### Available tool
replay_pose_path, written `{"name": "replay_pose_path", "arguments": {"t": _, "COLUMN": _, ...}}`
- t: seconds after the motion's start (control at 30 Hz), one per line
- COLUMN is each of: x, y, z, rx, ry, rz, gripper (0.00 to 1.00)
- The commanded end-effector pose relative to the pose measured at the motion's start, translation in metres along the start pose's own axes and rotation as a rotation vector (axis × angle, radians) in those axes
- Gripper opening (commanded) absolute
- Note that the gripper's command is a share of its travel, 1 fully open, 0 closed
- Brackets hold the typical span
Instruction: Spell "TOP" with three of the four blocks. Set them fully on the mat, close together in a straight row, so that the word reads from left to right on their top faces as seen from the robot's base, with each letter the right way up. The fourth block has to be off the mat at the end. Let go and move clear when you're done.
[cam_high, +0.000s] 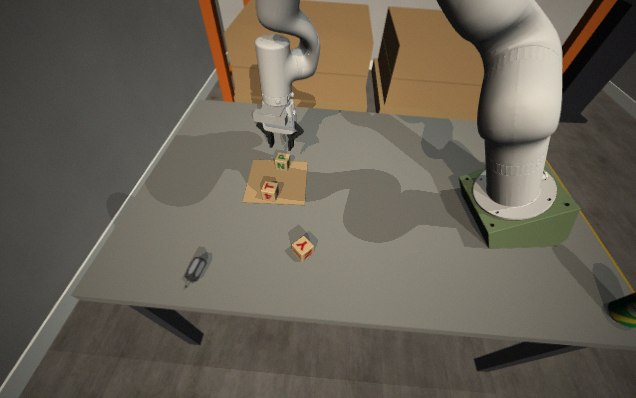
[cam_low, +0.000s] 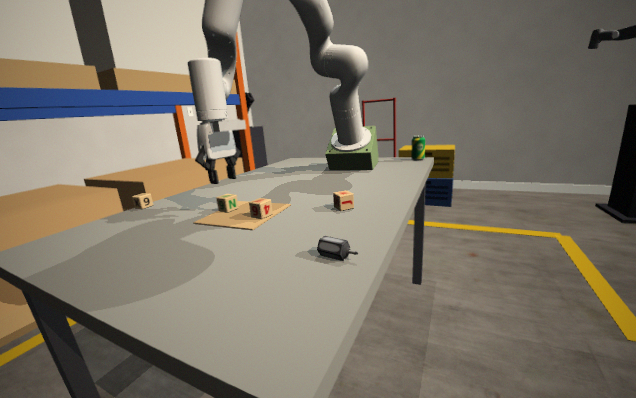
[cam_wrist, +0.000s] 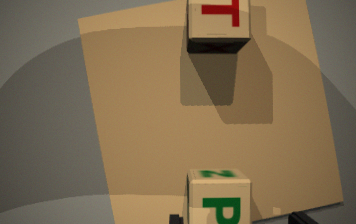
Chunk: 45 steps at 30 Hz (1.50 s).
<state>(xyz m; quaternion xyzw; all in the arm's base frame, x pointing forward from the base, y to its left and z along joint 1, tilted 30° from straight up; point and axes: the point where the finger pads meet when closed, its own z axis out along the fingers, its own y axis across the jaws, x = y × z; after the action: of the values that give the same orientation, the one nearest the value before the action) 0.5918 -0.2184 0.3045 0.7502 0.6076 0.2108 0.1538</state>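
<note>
My gripper (cam_high: 281, 147) (cam_low: 223, 179) is open and empty, above the block with P on top (cam_high: 282, 161) (cam_low: 227, 203) (cam_wrist: 220, 205). That block stands near the back edge of the mat (cam_high: 295, 195) (cam_low: 240, 222) (cam_wrist: 145, 125); its far side is cut off in the wrist view. The block with T on top (cam_high: 269, 191) (cam_low: 260, 208) (cam_wrist: 220, 20) stands on the mat's front part, with a gap between the two. Their letters point the same way in the wrist view. A Y-topped block (cam_high: 303, 248) (cam_low: 343, 201) lies off the mat. Another block (cam_low: 143, 201) stands near the table's back edge, its top unreadable.
A small dark motor (cam_high: 195, 269) (cam_low: 333, 248) lies on the table, off the mat on the front side. The robot's green base (cam_high: 530, 230) (cam_low: 350, 161) is far to the right in the top view. A green can (cam_high: 625, 312) (cam_low: 418, 148) stands beyond it.
</note>
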Motion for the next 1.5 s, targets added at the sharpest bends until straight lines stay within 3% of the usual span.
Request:
{"name": "replay_pose_path", "arguments": {"t": 0.0, "x": 0.0, "y": 0.001, "z": -0.003, "rx": 0.0, "ry": -0.001, "rz": 0.0, "gripper": 1.0}}
{"name": "replay_pose_path", "arguments": {"t": 0.8, "x": -0.006, "y": 0.006, "z": -0.002, "rx": -0.001, "ry": 0.001, "rz": -0.003, "gripper": 1.0}}
{"name": "replay_pose_path", "arguments": {"t": 0.93, "x": -0.058, "y": 0.044, "z": 0.001, "rx": -0.006, "ry": 0.009, "rz": -0.028, "gripper": 1.0}}
{"name": "replay_pose_path", "arguments": {"t": 1.13, "x": -0.122, "y": 0.076, "z": 0.003, "rx": -0.011, "ry": 0.013, "rz": -0.057, "gripper": 1.0}}
{"name": "replay_pose_path", "arguments": {"t": 1.2, "x": -0.122, "y": 0.076, "z": 0.003, "rx": -0.011, "ry": 0.013, "rz": -0.057, "gripper": 1.0}}
{"name": "replay_pose_path", "arguments": {"t": 1.23, "x": -0.154, "y": 0.086, "z": 0.003, "rx": -0.012, "ry": 0.013, "rz": -0.071, "gripper": 1.0}}
{"name": "replay_pose_path", "arguments": {"t": 1.47, "x": -0.236, "y": 0.1, "z": 0.0, "rx": -0.011, "ry": 0.01, "rz": -0.105, "gripper": 1.0}}
